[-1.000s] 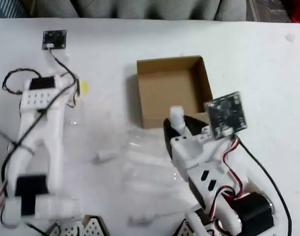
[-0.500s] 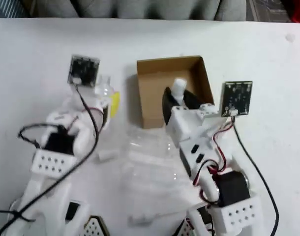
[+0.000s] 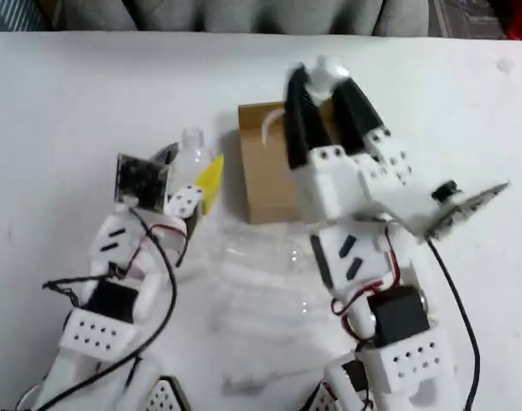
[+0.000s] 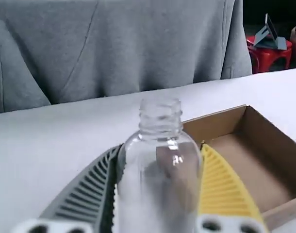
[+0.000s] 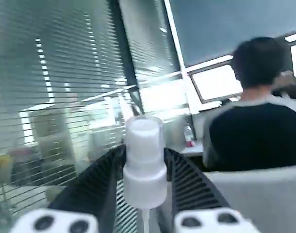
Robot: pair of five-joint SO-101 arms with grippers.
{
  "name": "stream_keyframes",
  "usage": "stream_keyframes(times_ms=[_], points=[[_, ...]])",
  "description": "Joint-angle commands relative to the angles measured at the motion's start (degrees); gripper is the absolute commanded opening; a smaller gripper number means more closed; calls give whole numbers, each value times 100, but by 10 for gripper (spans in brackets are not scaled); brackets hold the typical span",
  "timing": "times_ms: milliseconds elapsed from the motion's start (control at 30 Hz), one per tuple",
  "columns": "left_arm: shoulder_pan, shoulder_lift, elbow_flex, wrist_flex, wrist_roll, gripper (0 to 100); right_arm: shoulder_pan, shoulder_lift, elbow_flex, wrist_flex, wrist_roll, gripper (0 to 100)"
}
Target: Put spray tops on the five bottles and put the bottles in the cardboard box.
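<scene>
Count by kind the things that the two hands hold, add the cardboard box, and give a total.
Clear bottle, no top, in the left hand: 1
White spray top, in the right hand: 1
Cardboard box: 1
Total: 3
The loose bottles on the table are too faint to count.

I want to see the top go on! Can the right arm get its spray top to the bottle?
Probably yes: the right gripper holds the spray top raised near the cardboard box, and the bottle beside it has a bare neck.
</scene>
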Motion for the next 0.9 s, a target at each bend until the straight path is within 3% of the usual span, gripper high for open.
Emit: stream_keyframes(times_ms=[0, 300, 467, 867], points=[[75, -1200, 369, -158, 53, 24, -514, 1130, -1547, -110, 510, 15], [75, -4145, 1925, 35, 53, 24, -1464, 2378, -3244, 1015, 527, 15], [75, -3881, 1969, -26, 53, 24, -1807, 2308, -3130, 1297, 545, 15], [75, -3873, 2092, -26, 26, 24, -1807, 1921, -3007, 1701, 519, 15]])
